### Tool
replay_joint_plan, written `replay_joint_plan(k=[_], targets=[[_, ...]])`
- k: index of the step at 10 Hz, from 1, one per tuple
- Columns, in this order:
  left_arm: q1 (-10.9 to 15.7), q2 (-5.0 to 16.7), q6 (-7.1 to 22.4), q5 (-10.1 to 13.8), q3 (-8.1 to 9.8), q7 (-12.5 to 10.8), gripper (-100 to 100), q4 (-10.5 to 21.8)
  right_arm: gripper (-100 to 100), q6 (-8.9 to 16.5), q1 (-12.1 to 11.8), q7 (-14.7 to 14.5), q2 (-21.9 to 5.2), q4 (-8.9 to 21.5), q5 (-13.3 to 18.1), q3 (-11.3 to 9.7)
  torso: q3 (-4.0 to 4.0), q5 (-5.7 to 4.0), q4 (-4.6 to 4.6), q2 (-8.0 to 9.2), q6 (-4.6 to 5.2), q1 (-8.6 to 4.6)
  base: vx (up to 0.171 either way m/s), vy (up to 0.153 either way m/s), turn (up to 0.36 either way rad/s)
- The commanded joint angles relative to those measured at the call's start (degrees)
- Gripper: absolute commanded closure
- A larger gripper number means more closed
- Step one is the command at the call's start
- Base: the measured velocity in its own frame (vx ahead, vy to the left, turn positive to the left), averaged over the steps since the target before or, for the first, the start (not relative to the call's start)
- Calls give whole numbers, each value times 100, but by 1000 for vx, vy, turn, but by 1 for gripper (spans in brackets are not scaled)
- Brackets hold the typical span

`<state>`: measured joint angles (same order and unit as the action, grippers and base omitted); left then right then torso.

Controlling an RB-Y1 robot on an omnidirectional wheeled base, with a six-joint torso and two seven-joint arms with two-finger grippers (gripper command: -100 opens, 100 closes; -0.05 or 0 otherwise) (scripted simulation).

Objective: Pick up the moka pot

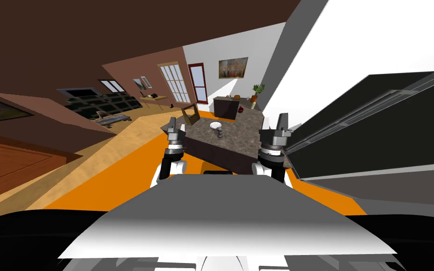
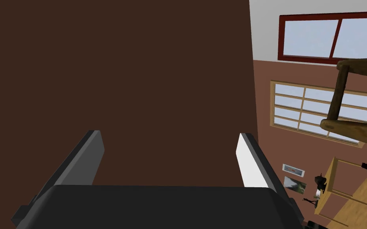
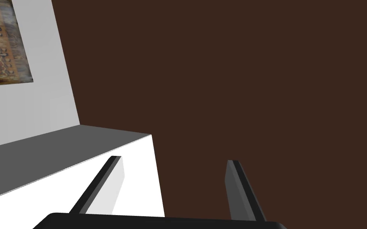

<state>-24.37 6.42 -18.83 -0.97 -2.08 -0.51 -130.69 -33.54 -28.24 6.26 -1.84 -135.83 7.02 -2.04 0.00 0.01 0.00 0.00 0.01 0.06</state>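
Observation:
The moka pot [image 1: 219,132] is a small grey pot standing on a counter with a mottled stone top [image 1: 239,136], ahead of me and between my two arms. Just behind it lies a white dish [image 1: 215,125]. My left gripper [image 1: 173,125] is raised at the counter's near left corner, open and holding nothing [image 2: 170,137]. At the counter's near right corner my right gripper [image 1: 282,121] is raised too, its fingers apart with nothing between them [image 3: 174,159]. Both grippers stay well short of the pot.
A wooden chair [image 1: 190,113] stands at the counter's far left end. A dark cabinet [image 1: 225,107] with a plant [image 1: 258,89] is behind the counter. A large black unit [image 1: 376,127] rises close on the right. Orange floor [image 1: 126,174] lies to the left.

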Motion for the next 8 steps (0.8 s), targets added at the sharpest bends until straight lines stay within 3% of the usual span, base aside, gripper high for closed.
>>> replay_joint_plan(k=[1, 7, 8], targets=[[9, 22, 180, -45, -48, -40, -100, -48, 0, 0, 0, 0, 0, 0, 0, 0, 0, 0, 0, 0, 0, 0, -1, 11, -14], [228, 162, 1133, -306, -266, -342, -100, -244, 0, 0, 0, 0, 0, 0, 0, 0, 0, 0, 0, 0, -1, -3, 0, 10, -42], [228, 162, 1172, -306, -266, -342, -100, -244, 0, 0, 0, 0, 0, 0, 0, 0, -1, -1, 0, -1, 0, -4, 0, 6, -28]])
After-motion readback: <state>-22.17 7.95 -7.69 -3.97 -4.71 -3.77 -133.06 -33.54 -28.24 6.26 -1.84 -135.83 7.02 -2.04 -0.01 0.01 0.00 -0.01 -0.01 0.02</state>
